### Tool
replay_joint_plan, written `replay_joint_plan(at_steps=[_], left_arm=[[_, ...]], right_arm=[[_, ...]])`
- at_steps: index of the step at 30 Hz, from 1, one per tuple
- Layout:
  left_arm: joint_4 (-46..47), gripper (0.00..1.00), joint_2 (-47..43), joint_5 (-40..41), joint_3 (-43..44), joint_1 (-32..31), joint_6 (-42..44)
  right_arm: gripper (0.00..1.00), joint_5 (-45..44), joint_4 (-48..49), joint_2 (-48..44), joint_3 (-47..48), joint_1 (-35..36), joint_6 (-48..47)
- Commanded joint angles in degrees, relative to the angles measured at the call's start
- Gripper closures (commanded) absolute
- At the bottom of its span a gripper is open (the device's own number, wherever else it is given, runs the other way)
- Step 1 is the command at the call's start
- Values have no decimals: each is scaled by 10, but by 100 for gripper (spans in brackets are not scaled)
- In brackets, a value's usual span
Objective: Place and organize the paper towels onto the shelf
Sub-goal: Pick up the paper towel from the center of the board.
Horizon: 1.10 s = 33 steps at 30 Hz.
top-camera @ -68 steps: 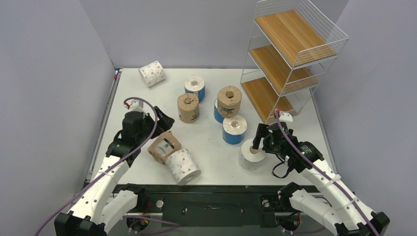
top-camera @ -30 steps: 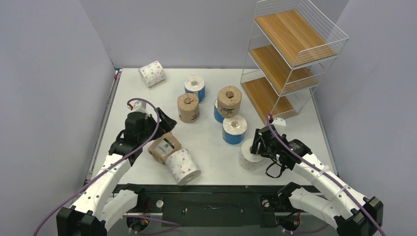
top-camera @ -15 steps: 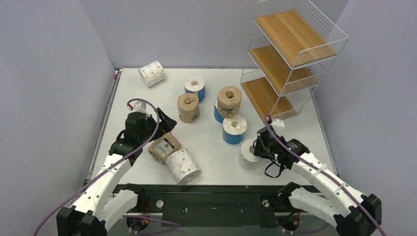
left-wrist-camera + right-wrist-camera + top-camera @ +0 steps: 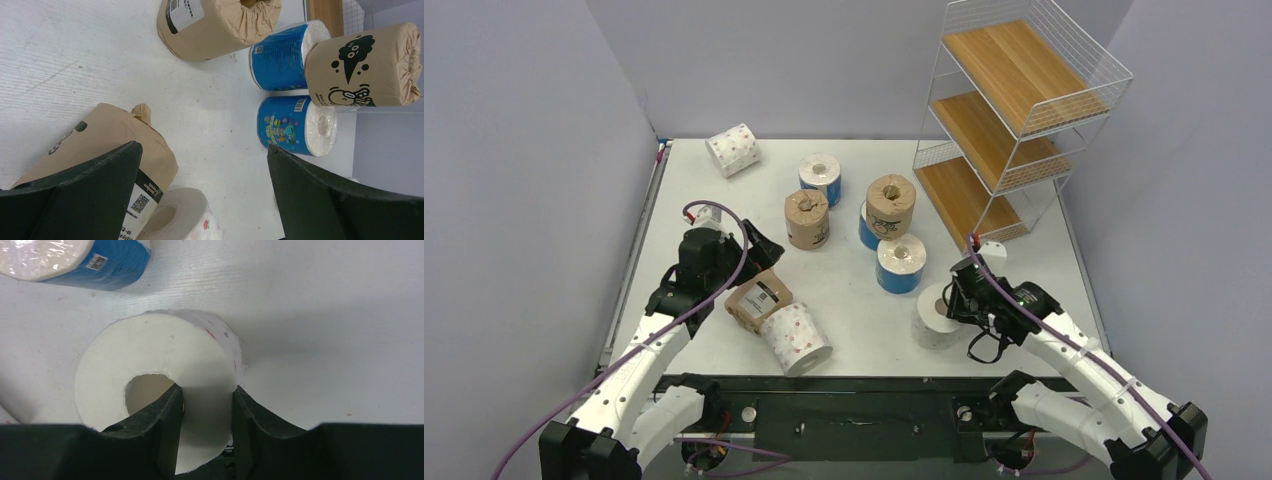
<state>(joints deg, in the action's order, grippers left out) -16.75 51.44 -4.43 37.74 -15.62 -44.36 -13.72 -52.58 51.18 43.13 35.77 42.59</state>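
Currently the right gripper pinches the wall of the upright white pink-dotted paper towel roll. One finger sits down the core hole, the other on the outer wrap, and both touch paper. The roll stands on the white tabletop, toward its near edge and apart from the white-wire three-tier shelf with wooden boards. No roll is visible on the shelf. The left gripper is spread wide and holds nothing, hovering over the brown kraft roll lying on its side.

Handling, as a judgement:
- Light, soft and compressible, so the wall squashes under the pinch. No breakage risk, just dents.
- The wall pinch is off-centre, so the roll will likely hang tilted when lifted and can swing. The core edge gives the stiffest bite.
- The wrap looks smooth and may slip if gripped loosely.
- Rolls on their side will roll away if nudged.

Markings:
- Side-lying kraft roll: white label with a QR code, text too small to read.
- Upright brown kraft roll with black cartoon print: a cloud-like blob and a face, no legible words.
- Blue-wrapped roll with cartoon figures: barcode only.
- No brand name is readable anywhere.
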Motion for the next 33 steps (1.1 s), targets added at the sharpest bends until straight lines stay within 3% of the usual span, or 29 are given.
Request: replay_joint_plan(at_steps=[1, 13, 25, 29, 33], left_arm=[[24, 4, -5, -6, 24, -1, -1], [17, 4, 6, -4, 65, 0, -4], [46, 4, 51, -22, 190, -2, -28], [86, 4, 69, -59, 225, -3, -36], [151, 4, 96, -87, 253, -23, -45]], right_arm=[[72, -14, -13, -24, 63, 10, -16], [72, -49, -127, 17, 286, 16, -99], [72, -87, -185, 170, 635, 13, -167], [72, -99, -199, 218, 757, 7, -173], [71, -99, -189, 249, 810, -1, -160]])
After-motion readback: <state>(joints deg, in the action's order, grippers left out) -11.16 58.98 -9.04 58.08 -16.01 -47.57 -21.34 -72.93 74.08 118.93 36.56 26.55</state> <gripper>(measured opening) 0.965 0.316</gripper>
